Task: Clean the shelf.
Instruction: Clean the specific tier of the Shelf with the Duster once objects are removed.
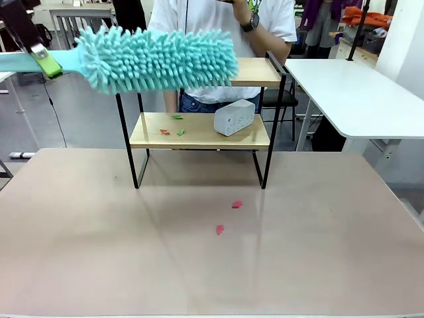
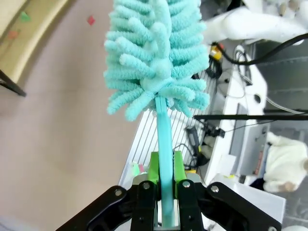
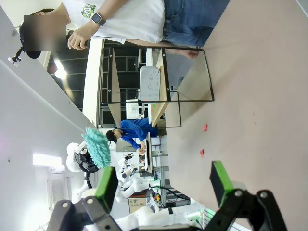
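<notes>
**A:** Here's the left gripper [image 2: 166, 168], both green pads pinched tight on the duster handle [image 2: 165, 130]. The teal duster head [image 1: 159, 59] lies across the left of the top board. Touching it? Can't tell.

**B:** And the right gripper [image 3: 163, 182]?

**A:** The right wrist view gives it: fingers spread wide, nothing between them.

**B:** Count it out!

**A:** One shelf [image 1: 199, 140], two boards, at the far side of the table [image 1: 99, 232]. On the lower board the front view has one white box [image 1: 234, 117] and three scraps [image 1: 164, 132], two green and one red. There are two red scraps [image 1: 237, 204] on the table in front, and one person [image 1: 218, 26] just behind.
</notes>
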{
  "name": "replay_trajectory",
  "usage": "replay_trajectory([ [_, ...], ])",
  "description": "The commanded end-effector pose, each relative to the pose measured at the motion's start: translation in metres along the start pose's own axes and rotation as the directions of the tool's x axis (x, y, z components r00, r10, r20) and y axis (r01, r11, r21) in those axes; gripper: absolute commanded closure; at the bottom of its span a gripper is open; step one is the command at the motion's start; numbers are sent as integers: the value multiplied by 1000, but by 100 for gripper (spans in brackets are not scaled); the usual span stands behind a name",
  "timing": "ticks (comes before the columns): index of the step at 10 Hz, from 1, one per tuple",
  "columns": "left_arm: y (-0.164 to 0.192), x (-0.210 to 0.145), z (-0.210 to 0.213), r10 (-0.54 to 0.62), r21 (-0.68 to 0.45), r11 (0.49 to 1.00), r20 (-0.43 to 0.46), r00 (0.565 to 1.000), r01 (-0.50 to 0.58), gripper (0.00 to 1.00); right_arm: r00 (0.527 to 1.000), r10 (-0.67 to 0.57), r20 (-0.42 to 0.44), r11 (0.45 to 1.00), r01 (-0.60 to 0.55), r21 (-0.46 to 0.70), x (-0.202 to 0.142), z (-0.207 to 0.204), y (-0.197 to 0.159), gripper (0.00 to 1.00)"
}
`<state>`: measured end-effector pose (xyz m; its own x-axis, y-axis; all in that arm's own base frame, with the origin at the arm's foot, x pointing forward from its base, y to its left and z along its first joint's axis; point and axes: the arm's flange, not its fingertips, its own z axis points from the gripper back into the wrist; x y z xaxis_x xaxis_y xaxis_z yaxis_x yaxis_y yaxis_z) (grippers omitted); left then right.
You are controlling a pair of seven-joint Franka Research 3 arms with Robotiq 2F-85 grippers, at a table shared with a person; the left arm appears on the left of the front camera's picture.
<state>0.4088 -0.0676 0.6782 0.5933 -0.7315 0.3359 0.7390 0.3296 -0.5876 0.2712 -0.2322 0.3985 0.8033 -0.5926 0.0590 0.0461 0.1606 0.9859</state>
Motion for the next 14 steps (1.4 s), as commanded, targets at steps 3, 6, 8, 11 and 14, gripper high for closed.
replay_trajectory([
  [3, 33, -106, 71, 201, -173, 973, 309, 930, -153, 88, 1000, 13, -4, 1000, -13, 5, -1, 1, 2, 0],
  [6, 65, -203, 82, 350, -309, 924, 438, 828, -228, 88, 1000, 13, -4, 1000, -13, 5, -1, 1, 2, 0],
  [8, 79, -237, 77, 459, -328, 884, 471, 753, -333, 88, 1000, 13, -4, 1000, -13, 5, -1, 1, 2, 0],
  [11, 85, -253, 76, 477, -345, 875, 487, 732, -341, 88, 1000, 13, -4, 1000, -13, 5, -1, 1, 2, 0],
  [14, 85, -251, 75, 473, -352, 875, 481, 739, -331, 88, 1000, 13, -4, 1000, -13, 5, -1, 1, 2, 0],
])
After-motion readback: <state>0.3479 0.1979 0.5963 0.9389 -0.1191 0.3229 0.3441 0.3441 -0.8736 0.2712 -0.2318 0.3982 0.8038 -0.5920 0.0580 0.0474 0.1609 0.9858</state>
